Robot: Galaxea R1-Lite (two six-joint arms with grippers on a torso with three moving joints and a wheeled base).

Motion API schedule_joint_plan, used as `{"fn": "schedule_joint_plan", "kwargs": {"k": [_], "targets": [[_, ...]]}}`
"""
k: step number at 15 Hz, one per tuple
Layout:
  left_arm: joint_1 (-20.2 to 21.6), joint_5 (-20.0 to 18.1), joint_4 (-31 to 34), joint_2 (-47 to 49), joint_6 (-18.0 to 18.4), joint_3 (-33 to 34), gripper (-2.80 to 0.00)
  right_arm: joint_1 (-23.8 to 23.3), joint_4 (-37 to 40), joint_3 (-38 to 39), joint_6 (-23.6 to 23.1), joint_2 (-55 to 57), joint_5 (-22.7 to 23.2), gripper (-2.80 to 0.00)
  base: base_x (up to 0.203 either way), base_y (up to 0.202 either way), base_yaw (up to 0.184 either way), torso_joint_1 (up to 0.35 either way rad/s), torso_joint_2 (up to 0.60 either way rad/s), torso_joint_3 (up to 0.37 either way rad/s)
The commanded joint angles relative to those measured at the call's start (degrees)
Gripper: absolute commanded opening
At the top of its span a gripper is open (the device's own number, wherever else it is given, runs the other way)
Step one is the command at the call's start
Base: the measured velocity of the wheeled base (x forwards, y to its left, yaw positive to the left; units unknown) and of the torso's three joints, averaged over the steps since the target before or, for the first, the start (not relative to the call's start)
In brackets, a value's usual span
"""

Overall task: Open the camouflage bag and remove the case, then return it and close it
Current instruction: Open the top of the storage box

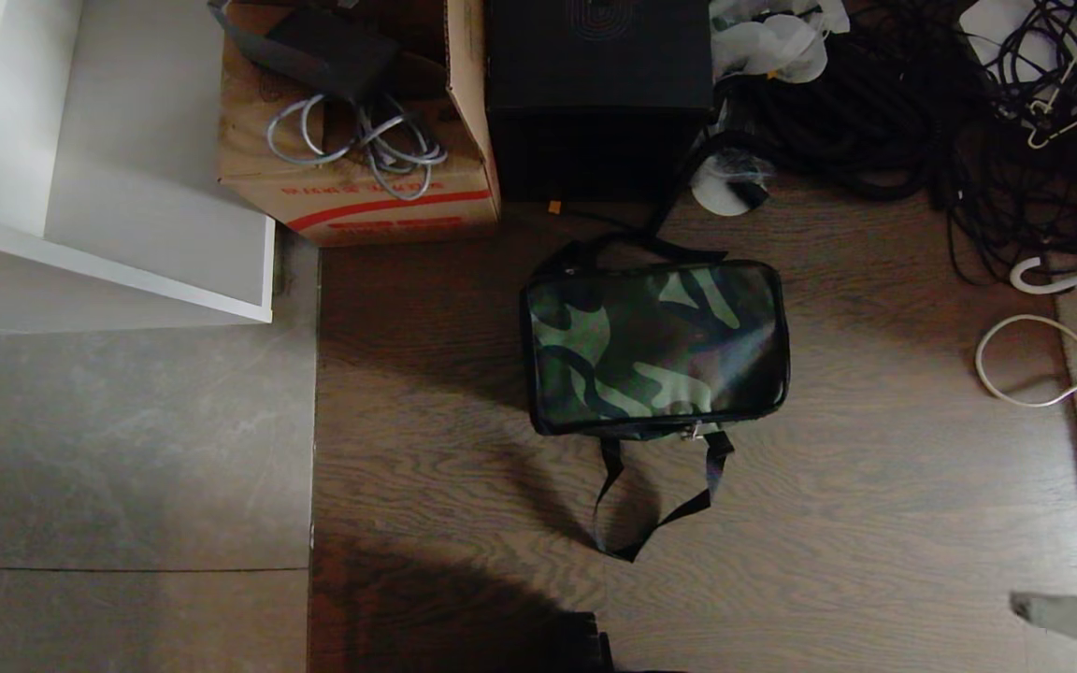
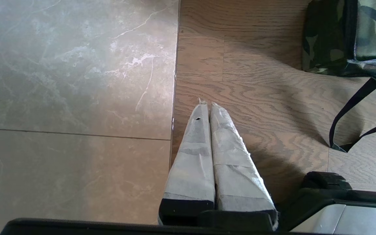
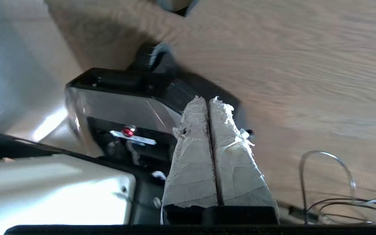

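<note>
Zipped green-and-black camouflage fabric bag (image 1: 655,348) sits centre floor; the right gripper (image 1: 1015,601), fingers pressed together, enters at its four o'clock, well apart. Left gripper (image 2: 207,103) pressed together too.

Pale tape-wrapped claw fingers (image 2: 204,153) on black mounts

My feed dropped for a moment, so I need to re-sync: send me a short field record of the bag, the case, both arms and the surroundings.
bag: camouflage bag on the wood floor, lid shut
straps: near strap handle lying loose on the floor
case: not visible
left gripper: left gripper jaws shut, empty, above the floor beside the bag
right gripper: right gripper jaws shut, empty, near the robot base
behind bag: cardboard box, black box
</note>
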Motion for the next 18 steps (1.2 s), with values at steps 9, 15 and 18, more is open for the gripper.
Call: {"fn": "schedule_joint_plan", "kwargs": {"k": [9,15,18], "targets": [[0.0,0.0,0.0,0.0,0.0,0.5,-2.8,15.4,-57.5,-2.3,10.8,50.6,1.5,-2.8,0.0,0.0,0.0,0.0,0.0,0.0],[0.0,0.0,0.0,0.0,0.1,0.5,-2.8,17.8,-51.7,-6.8,10.2,54.2,-1.5,0.0,0.0,0.0,0.0,0.0,0.0,0.0],[0.0,0.0,0.0,0.0,0.0,0.5,-2.8,18.2,-47.7,-8.9,9.7,53.5,-3.1,0.0,0.0,0.0,0.0,0.0,0.0,0.0]]}}
